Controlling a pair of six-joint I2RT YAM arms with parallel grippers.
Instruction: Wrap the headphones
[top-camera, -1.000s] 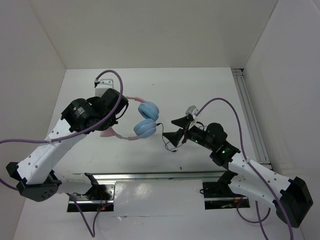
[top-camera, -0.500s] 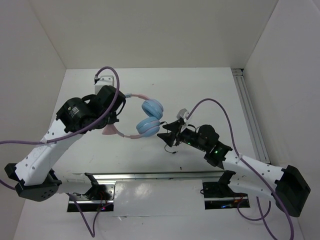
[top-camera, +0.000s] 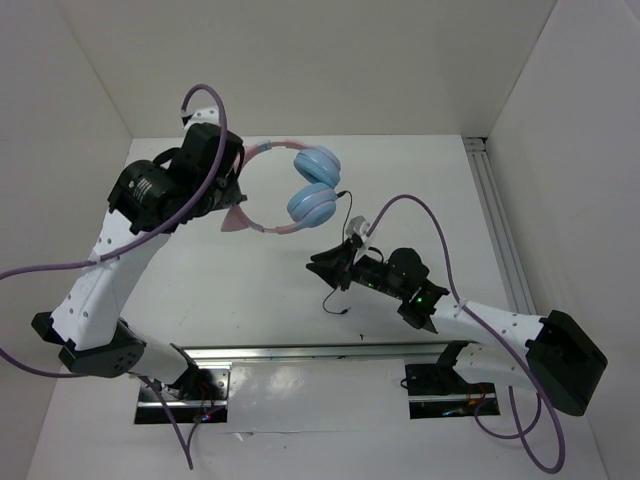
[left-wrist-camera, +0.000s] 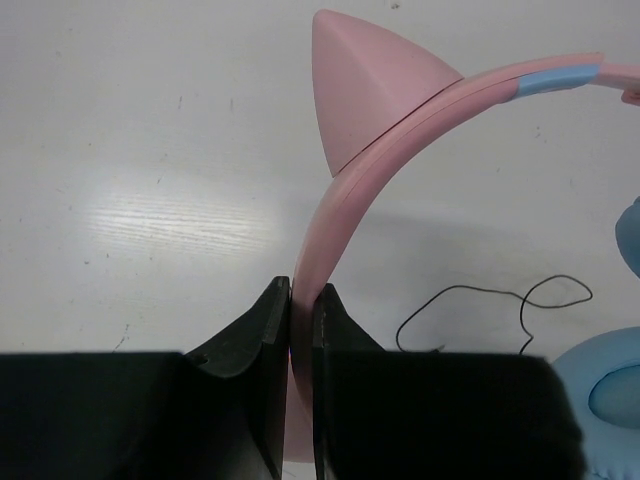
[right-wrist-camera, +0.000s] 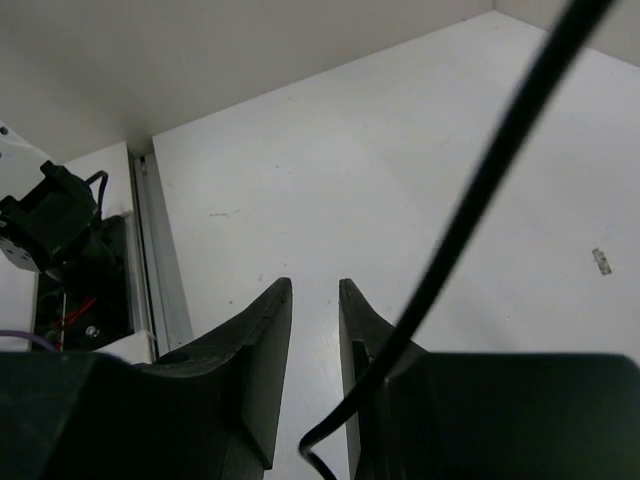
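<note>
None of the cord (right-wrist-camera: 512, 140) is lying around the headphones (top-camera: 312, 186) yet: the left gripper (left-wrist-camera: 300, 292) is clamping the headband (left-wrist-camera: 345, 215) while the right gripper's (right-wrist-camera: 315, 292) narrowly parted fingers are straddling the slack cord.

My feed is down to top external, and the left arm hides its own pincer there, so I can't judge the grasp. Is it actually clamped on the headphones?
Observer: Yes. In the left wrist view the left pincer is shut on the pink headband, just below a cat-ear point.
Operator: And the right one, does it have the cord?
Observer: The right wrist view shows the right pincer with a narrow gap between its fingers. The black cord crosses in front of one of them. I cannot tell whether it is pinched.
</note>
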